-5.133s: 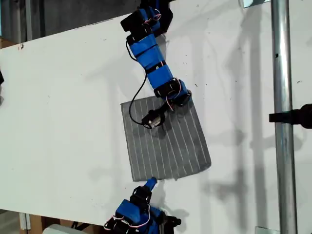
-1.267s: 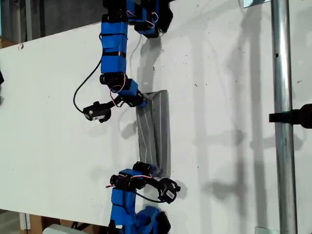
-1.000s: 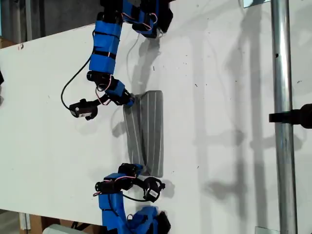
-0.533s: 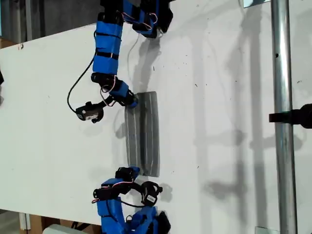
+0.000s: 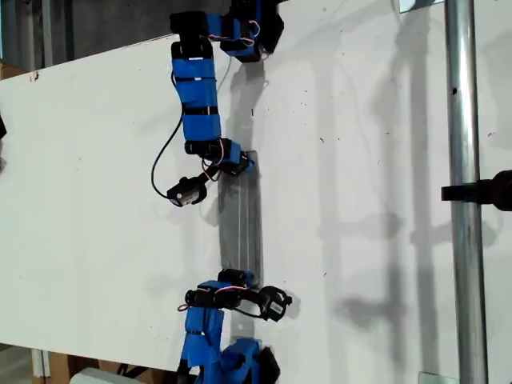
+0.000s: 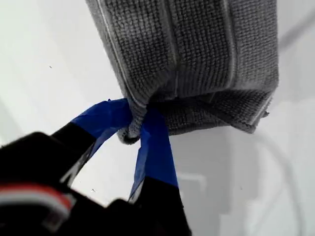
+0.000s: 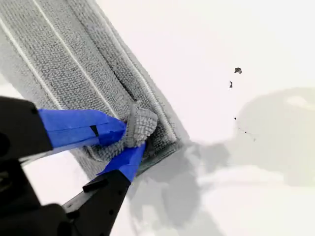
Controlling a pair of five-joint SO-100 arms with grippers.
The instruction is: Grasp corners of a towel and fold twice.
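the towel (image 5: 242,216) was a narrow folded strip near the middle of the white table (image 5: 96,200) in the exterior view, stretched between the two arms. my first gripper (image 6: 135,123) had its blue-taped jaws pinched on a bunched corner (image 6: 129,133) of the cloth, with folded layers hanging from it. my second gripper (image 7: 129,139) was clamped on a puckered corner (image 7: 140,123) at the strip's end – cloth lying flat there. couldn't tell which arm was which in the exterior view – a metal pole (image 5: 464,192) stood at its right.
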